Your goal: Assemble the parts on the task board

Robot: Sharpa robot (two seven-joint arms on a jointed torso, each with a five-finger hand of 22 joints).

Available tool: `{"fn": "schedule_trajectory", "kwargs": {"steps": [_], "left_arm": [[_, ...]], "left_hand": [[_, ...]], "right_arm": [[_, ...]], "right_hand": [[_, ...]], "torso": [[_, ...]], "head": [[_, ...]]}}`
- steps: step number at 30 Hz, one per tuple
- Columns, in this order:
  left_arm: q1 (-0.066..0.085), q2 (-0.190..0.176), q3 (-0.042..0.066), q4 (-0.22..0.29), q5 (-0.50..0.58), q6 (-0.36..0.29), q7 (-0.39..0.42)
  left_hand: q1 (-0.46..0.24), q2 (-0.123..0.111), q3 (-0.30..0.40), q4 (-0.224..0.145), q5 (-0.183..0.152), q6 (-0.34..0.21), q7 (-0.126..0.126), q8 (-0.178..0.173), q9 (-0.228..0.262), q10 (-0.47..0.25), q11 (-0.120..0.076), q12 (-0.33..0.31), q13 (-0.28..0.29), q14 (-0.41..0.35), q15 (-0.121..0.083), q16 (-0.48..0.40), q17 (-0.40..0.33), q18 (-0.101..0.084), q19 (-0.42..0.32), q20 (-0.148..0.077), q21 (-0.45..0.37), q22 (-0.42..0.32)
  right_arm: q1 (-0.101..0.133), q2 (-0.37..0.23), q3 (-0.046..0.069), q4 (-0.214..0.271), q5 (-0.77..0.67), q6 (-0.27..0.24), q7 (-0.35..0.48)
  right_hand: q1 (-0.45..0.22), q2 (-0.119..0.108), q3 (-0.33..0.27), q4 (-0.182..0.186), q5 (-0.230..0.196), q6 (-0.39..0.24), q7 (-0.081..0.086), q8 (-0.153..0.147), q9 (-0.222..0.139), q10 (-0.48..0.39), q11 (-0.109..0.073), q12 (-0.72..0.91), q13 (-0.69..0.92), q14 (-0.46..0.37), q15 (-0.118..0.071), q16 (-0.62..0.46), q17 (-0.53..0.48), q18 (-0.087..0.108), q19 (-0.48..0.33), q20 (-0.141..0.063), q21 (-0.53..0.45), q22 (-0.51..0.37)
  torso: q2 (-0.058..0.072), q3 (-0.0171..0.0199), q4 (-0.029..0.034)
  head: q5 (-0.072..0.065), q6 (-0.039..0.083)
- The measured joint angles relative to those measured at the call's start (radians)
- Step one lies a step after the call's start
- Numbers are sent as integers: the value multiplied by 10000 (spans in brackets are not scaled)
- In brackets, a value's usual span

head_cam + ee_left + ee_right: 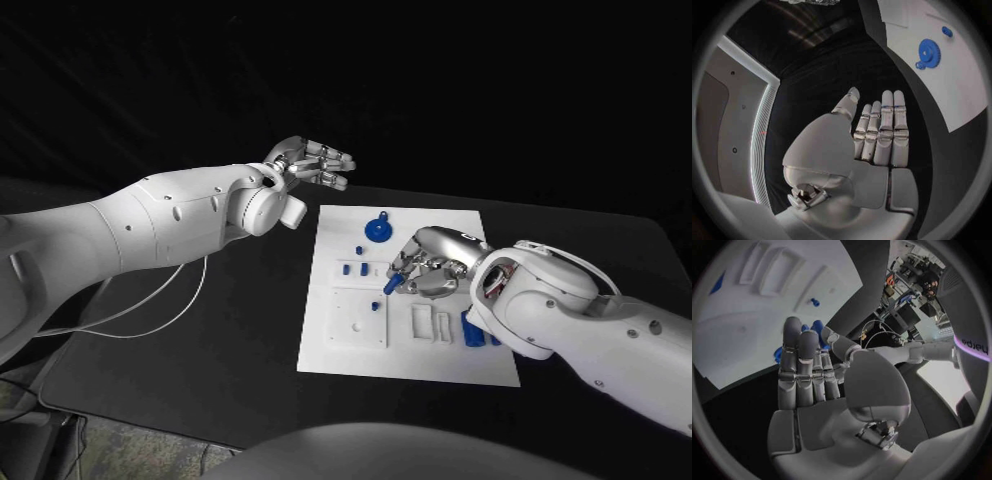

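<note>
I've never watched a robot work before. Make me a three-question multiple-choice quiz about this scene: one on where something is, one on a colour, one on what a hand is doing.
1. Where does the blue gear lie?
A. On the black table beside the board
B. On the task board, near its far edge
C. In the left hand

2. What colour is the task board?
A. White
B. Grey
C. Blue

3. What is the right hand doing?
A. Resting open on the table
B. Hanging empty over the board
C. Holding a small blue part over the board

Answers:
1. B: the blue gear sits on the task board at its far end.
2. A: the board is white against the black table.
3. C: the right hand has a small blue part between its fingers above the board; the left hand is empty, its fingers straight.
</note>
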Motion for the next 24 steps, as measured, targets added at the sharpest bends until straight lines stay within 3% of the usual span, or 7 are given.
{"fn": "schedule_trajectory", "kwargs": {"steps": [2,11,19,24], "left_arm": [[0,9,-3,-9,-4,0,0],[0,41,-7,-25,-13,-4,7],[0,51,-8,-27,-19,-4,11],[0,54,-10,-30,-22,-2,11]], "left_hand": [[0,0,0,0,0,0,0,0,0,0,0,0,0,0,0,0,0,0,0,0,0,0],[0,0,0,0,0,0,0,0,0,0,0,0,0,0,0,0,0,0,0,0,0,1],[0,0,0,0,0,0,0,0,0,1,0,0,0,0,0,0,0,0,0,0,63,-34],[0,0,0,0,0,0,0,0,0,1,-1,0,0,0,0,0,0,0,0,0,78,-34]], "right_arm": [[-51,136,-145,89,-233,-26,2],[-289,627,-459,249,-1303,-263,-39],[-350,1001,-861,26,-2101,-517,-135],[-370,1177,-1029,-135,-2469,-615,-183]], "right_hand": [[0,0,0,0,0,0,0,0,0,0,0,0,0,0,0,-37,0,0,0,0,0,0],[1,-1,-1,-2,-1,1,0,0,0,21,-22,0,0,39,-39,-38,17,-1,0,2,0,27],[2,-3,47,-66,-1,22,-21,0,0,72,-1,-9,-1,51,-50,-38,26,-3,1,2,38,27],[3,-5,76,-38,-2,53,-51,0,0,72,-1,-9,-1,51,-50,-38,26,-11,1,3,38,26]], "torso": [[0,0,0],[5,7,-1],[9,0,5],[11,-7,12]], "head": [[36,-12],[141,-44],[201,-92],[226,-129]]}}
